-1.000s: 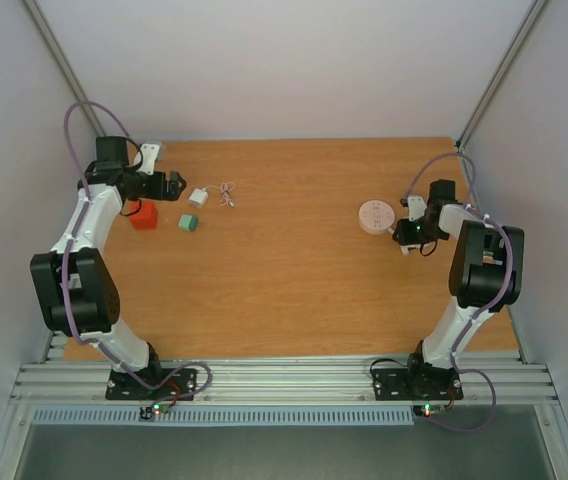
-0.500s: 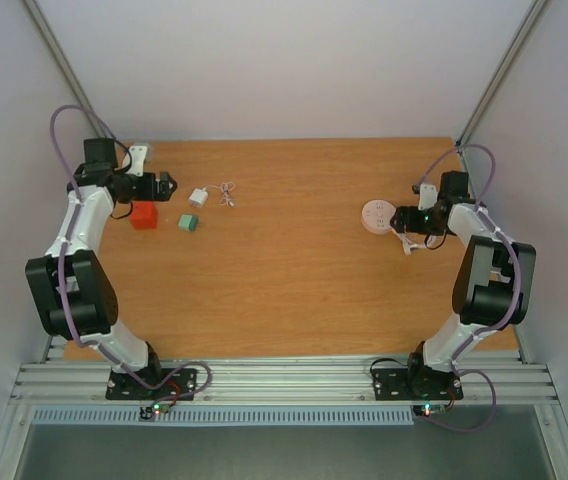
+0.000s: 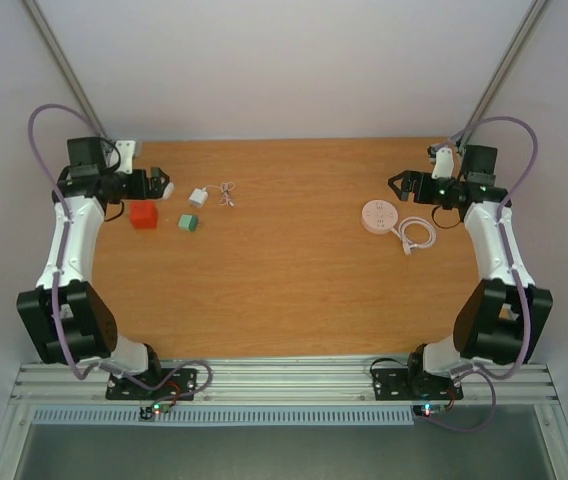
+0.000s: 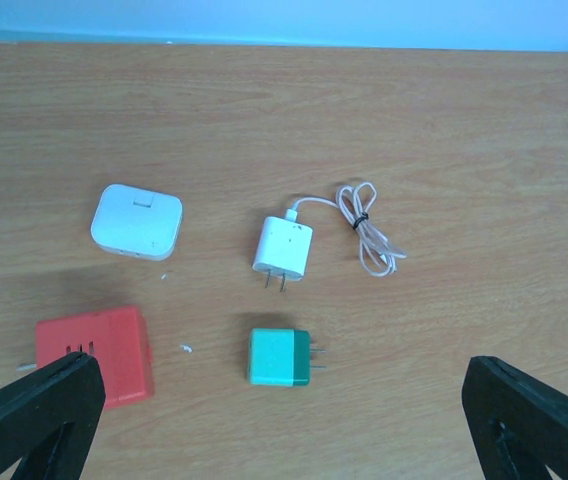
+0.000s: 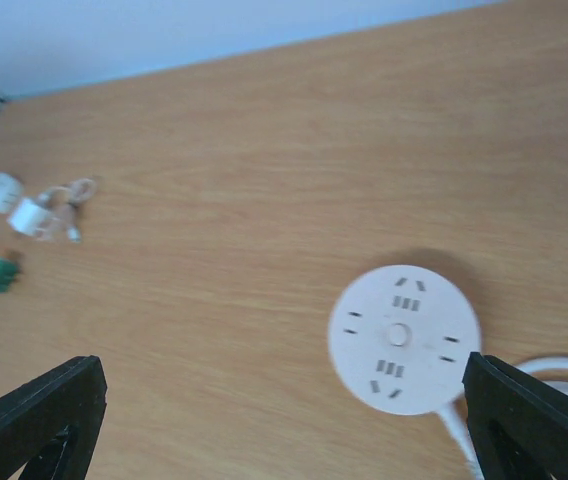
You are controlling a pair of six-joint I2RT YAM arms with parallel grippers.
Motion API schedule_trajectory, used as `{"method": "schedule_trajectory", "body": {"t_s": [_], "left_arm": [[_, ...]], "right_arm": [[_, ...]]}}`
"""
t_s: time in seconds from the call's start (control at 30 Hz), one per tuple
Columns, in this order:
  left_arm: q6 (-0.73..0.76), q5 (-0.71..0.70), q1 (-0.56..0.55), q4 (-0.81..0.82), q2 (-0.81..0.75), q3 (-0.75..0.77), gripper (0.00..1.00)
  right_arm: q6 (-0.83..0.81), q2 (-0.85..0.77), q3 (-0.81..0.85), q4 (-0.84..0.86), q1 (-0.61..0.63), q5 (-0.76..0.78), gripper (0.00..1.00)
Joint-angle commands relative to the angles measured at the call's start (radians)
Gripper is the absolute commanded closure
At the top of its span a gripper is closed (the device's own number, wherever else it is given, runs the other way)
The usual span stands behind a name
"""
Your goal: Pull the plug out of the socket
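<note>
Broadly, across the wooden table: two arms, one along each side edge. At the right, the right gripper with fingers spread wide, gripping nothing, raised over the wood. Near it but not touching, a little toward the arm bases and the table's middle, the socket: flat on the board, slotted face up. Seen from the right wrist, low in the gap between the two spread fingers, closer to the right-hand one. Off the socket's outer edge, a white cord in a loose coil on the table. At the left, the left gripper likewise spread wide and empty, well apart from the socket. Under its camera, a cluster of small things lying apart from one another: red cube; white block beyond it; white charger with bundled cable; green adapter, prongs pointing right.
</note>
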Motion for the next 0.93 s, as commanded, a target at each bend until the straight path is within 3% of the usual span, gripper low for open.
{"method": "schedule_trajectory", "body": {"t_s": [0.0,0.13,0.3,0.5,0.9], "left_arm": [[-0.041,-0.028,0.006,-0.01,-0.094,-0.057,0.0],[-0.008,-0.066,0.006,-0.033,-0.171,-0.13,0.0],[0.002,-0.137,0.006,0.052,-0.336,-0.308,0.0],[0.021,-0.185,0.005,0.086,-0.469,-0.437,0.0],[-0.013,-0.219,0.006,0.082,-0.518,-0.485,0.0]], "right_arm": [[0.066,-0.139,-0.084,0.016,0.003,-0.137,0.01],[0.073,-0.26,-0.211,0.045,0.003,-0.187,0.01],[0.06,-0.401,-0.365,0.087,0.003,-0.188,0.02],[0.057,-0.491,-0.461,0.112,0.003,-0.189,0.01],[0.103,-0.525,-0.523,0.177,0.003,-0.195,0.01]]}}
